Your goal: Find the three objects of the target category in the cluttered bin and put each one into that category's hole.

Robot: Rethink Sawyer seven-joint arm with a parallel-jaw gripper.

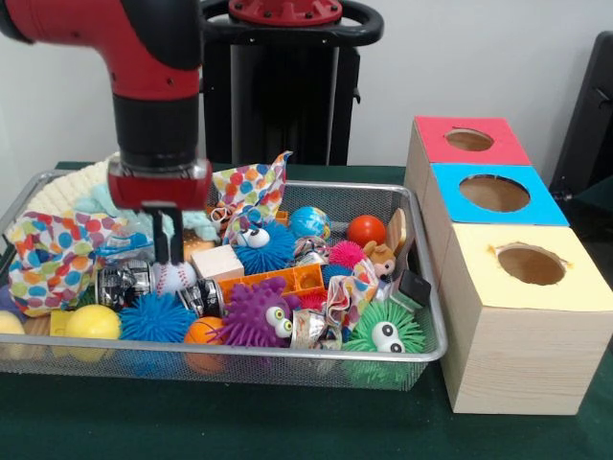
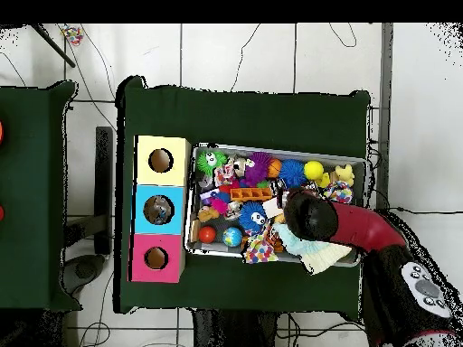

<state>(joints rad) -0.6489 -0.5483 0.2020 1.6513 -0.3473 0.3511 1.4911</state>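
The wire mesh bin (image 1: pixel 287 353) is packed with toys and also shows in the overhead view (image 2: pixel 280 149). My gripper (image 1: pixel 170 241) hangs straight down into the bin's left part, just above a white baseball (image 1: pixel 175 278). Other balls lie in the bin: a yellow ball (image 1: pixel 93 322), a red ball (image 1: pixel 365 230), a globe ball (image 1: pixel 309 222) and an orange basketball (image 1: pixel 203 333). Three boxes stand right of the bin: red top (image 1: pixel 436 134), blue top (image 1: pixel 546 206), yellow top (image 1: pixel 479 278), each with a round hole. In the overhead view the arm (image 2: pixel 312 217) hides the gripper.
Spiky toys fill the bin: blue (image 1: pixel 156 318), purple with eyes (image 1: pixel 251 311), green with eyes (image 1: pixel 383 331). A dotted cloth (image 1: pixel 53 259), a silver can (image 1: pixel 124 283), a wooden block (image 1: pixel 218 262) and an orange plastic piece (image 1: pixel 278 281) crowd round the gripper.
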